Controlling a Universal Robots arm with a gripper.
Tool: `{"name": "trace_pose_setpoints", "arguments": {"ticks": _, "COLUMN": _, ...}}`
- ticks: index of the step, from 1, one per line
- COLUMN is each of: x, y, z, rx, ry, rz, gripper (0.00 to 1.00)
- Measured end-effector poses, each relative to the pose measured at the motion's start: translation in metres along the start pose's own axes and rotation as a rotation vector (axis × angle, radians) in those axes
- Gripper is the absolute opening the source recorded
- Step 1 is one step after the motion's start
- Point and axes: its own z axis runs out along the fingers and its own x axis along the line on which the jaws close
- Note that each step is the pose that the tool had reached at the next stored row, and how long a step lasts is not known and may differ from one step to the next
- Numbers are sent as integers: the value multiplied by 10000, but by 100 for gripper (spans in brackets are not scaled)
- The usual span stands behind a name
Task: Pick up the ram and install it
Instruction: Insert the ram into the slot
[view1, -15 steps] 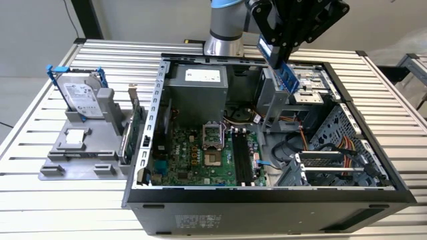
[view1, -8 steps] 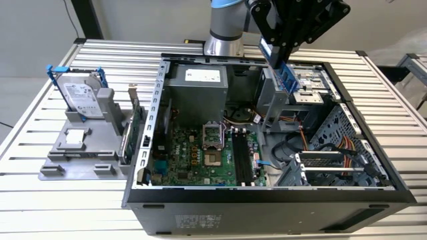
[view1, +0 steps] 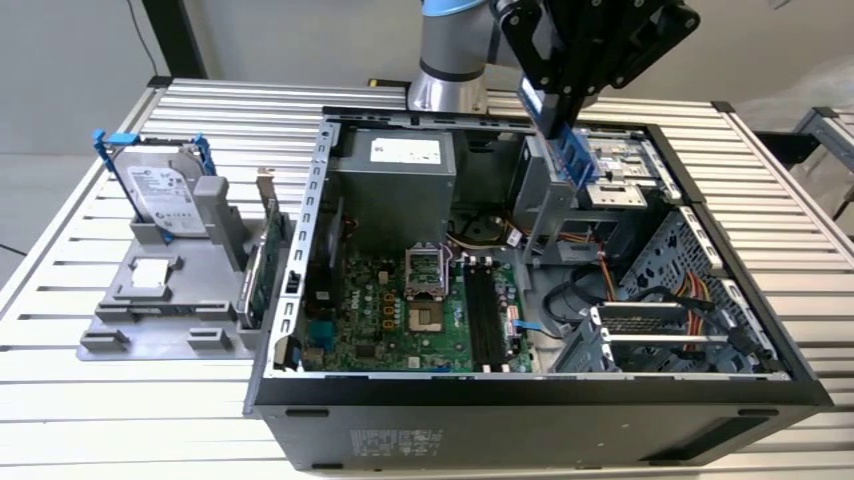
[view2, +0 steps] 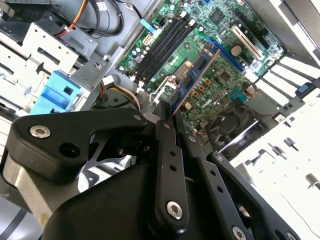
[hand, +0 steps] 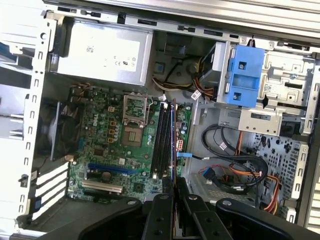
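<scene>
My black gripper (view1: 550, 112) hangs over the back right part of the open computer case (view1: 534, 385), shut on the ram (view1: 567, 150). In the exterior view the ram is a narrow bluish board pointing down from the fingers. The second wrist view shows the ram (view2: 195, 80) as a long blue-green stick with chips, reaching from the gripper (view2: 167, 109) toward the motherboard. Seen edge-on in the first wrist view, the ram (hand: 173, 142) runs along the black memory slots (hand: 161, 140) and hangs above them. The memory slots (view1: 483, 320) lie near the motherboard's right side.
A power supply (view1: 394, 190) fills the case's back left corner. A blue drive caddy (hand: 245, 75) and orange cables (hand: 260, 180) crowd the drive bay side. Outside the case, at the exterior view's left, a grey stand holds a hard drive (view1: 160, 200) and a green card (view1: 260, 270).
</scene>
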Motion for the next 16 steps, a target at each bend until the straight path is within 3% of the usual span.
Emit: {"name": "trace_pose_setpoints", "arguments": {"ticks": 16, "x": 0, "y": -1, "z": 96, "rx": 0, "ry": 0, "rz": 43, "gripper": 0}}
